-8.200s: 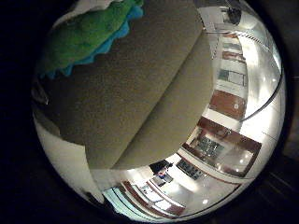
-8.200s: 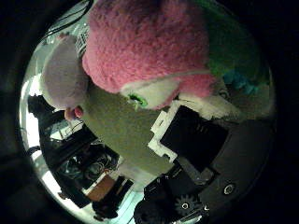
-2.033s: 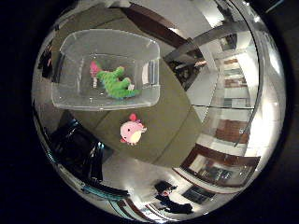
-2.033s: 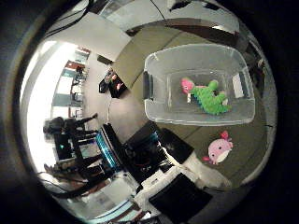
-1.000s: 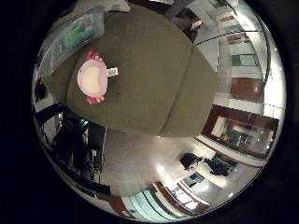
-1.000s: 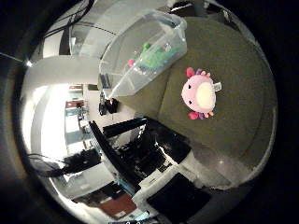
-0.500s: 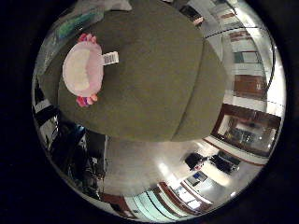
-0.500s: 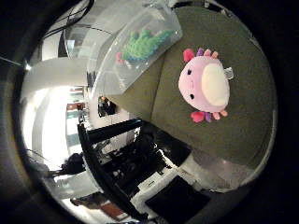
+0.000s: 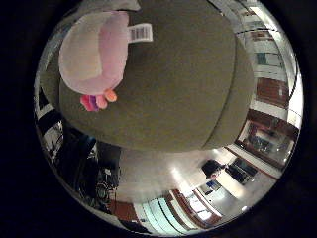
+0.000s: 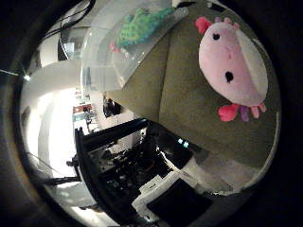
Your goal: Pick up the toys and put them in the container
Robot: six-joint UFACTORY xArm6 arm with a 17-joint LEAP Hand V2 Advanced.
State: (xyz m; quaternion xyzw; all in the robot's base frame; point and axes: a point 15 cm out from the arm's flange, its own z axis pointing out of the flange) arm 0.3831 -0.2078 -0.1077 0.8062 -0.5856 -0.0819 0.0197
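Observation:
A pink plush toy (image 10: 232,62) with a pale face, small eyes and coloured frills lies on the olive-green table top (image 10: 185,90). It fills a good part of the right thumb side palm view, so it is close to the palm. In the right little finger side palm view the pink toy (image 9: 94,52) shows with a white tag. A clear plastic container (image 10: 128,47) stands on the table beside the pink toy, with a green plush toy (image 10: 142,26) inside it.
The table edge (image 9: 149,149) runs close by the pink toy, with floor and room furniture beyond it. Dark chairs and equipment (image 10: 123,161) stand beside the table.
The palm has come closer to the pink toy, which now looks much larger. The container with the green toy has slid toward the edge of the view.

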